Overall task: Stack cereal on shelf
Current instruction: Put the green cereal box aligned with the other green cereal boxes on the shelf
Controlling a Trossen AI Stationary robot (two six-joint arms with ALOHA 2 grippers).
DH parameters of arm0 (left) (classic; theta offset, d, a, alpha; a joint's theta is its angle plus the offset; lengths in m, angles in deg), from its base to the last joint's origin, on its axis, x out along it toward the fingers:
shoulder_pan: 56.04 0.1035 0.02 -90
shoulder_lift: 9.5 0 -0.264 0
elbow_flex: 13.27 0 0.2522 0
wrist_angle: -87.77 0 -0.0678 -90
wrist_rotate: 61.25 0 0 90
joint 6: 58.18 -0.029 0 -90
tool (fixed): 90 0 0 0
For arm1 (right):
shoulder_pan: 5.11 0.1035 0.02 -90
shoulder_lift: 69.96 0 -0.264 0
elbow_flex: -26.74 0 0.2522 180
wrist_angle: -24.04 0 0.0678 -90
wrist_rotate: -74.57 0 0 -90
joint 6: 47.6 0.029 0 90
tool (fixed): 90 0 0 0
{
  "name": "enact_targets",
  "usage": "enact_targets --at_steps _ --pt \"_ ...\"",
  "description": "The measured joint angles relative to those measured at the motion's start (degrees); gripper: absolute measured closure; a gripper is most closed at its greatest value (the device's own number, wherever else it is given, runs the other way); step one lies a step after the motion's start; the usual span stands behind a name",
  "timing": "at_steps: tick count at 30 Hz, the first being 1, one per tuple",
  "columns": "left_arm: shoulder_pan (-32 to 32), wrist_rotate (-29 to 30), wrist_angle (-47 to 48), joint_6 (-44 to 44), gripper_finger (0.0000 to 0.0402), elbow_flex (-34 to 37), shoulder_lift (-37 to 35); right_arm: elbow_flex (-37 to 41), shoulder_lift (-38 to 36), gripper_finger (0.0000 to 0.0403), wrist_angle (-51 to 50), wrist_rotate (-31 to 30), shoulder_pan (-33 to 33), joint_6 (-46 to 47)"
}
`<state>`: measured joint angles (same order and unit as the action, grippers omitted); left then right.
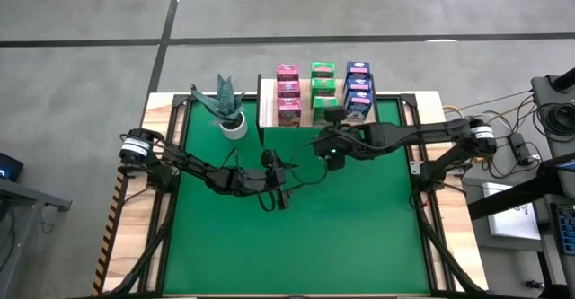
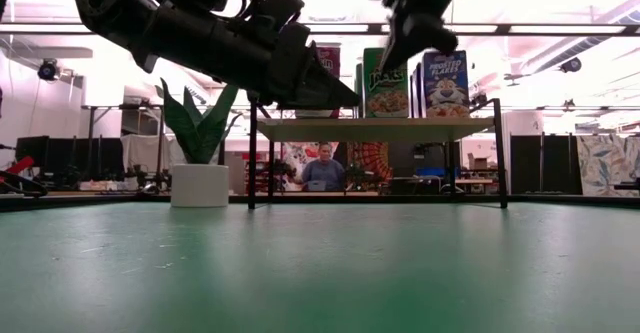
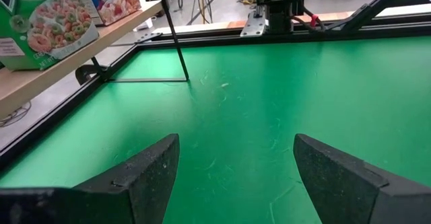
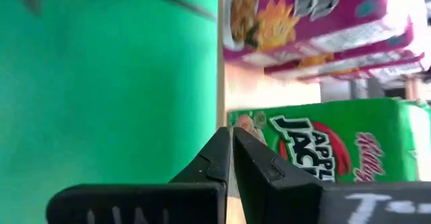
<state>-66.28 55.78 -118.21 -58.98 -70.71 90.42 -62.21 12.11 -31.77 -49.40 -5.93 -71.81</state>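
A green table mat [image 1: 296, 236] lies bare. At its far edge, the pale wooden shelf [image 1: 268, 112] on black legs holds all nine small printed cereal cartons [image 1: 323, 91], pink, green and blue columns; stacking looks finished. Right gripper [image 1: 333, 159], fingers pressed together, hangs just before the shelf. Left gripper [image 1: 279, 197] hovers mid-mat, fingers spread, empty. Only the low view shows a seated person [image 2: 323, 169] beyond.

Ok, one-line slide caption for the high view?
All nine cereal boxes on the shelf; both pincers hover over the green mat.
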Motion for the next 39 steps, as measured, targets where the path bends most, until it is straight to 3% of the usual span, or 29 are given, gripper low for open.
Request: enact_targets --at_steps 4,11,19,27,33,39 --pt "-0.21 0.00 0.11 -0.54 0.0127 0.00 -0.21 1.28 -4.91 0.0394 1.61 4.43 0.57 3.07" --pt "-1.11 -0.05 0.09 -3.12 0.0127 0.00 -1.92 4.36 -14.04 0.0394 2.29 4.33 0.60 6.63" --pt "-1.25 -0.09 2.83 -7.12 0.0127 0.00 -8.66 4.48 -20.87 0.0394 1.31 4.17 0.55 12.04" --pt "-1.25 -0.09 9.73 -9.01 0.0127 0.00 -17.07 -2.19 -19.28 0.0394 -5.30 4.55 -1.91 13.92" --pt "-1.36 -0.07 12.88 -9.00 0.0127 0.00 -21.74 -7.07 -15.63 0.0394 -8.31 11.54 -6.78 10.95" --pt "-1.36 -0.04 14.87 -8.77 0.0127 0.00 -23.71 -10.06 -12.80 0.0394 -10.92 13.40 -11.62 6.14"
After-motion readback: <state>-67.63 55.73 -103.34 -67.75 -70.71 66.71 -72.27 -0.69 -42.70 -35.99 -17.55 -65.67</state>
